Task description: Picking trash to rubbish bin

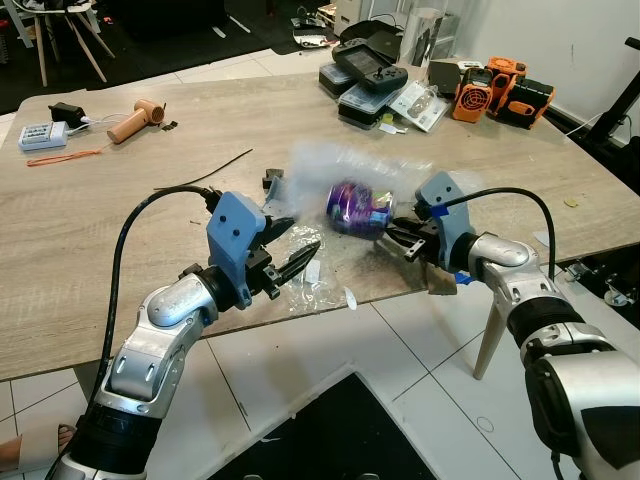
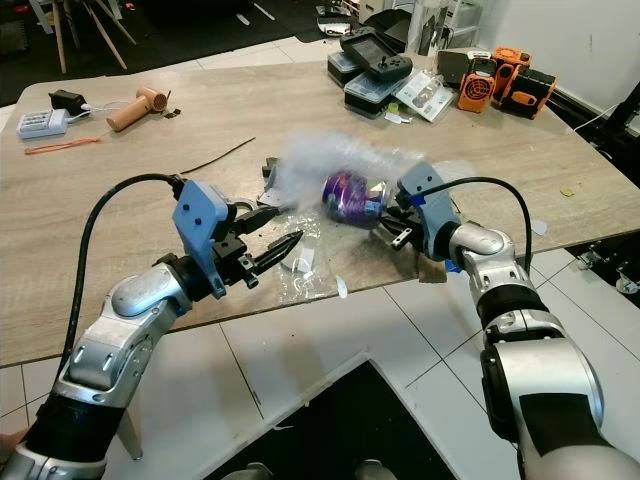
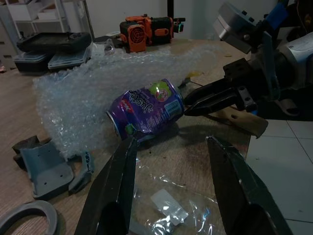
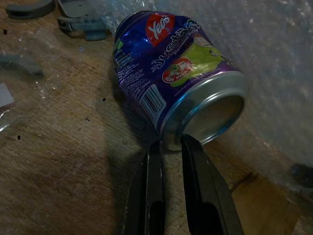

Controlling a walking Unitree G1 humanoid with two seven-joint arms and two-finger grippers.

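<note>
Right wrist view: purple drink can lies on its side on the wooden tabletop, against a sheet of bubble wrap, closed bottom end toward the right pincer. That pincer's fingers are nearly closed, tips pinching the can's rim. Left pincer hovers on the can's other side, fingers spread wide, empty, above a clear plastic bag. Judgement: can is light, thin-walled, easily dented and prone to rolling; smooth metal likely slippery. Best hold is across the mid-body, or pinch the rim.
</note>
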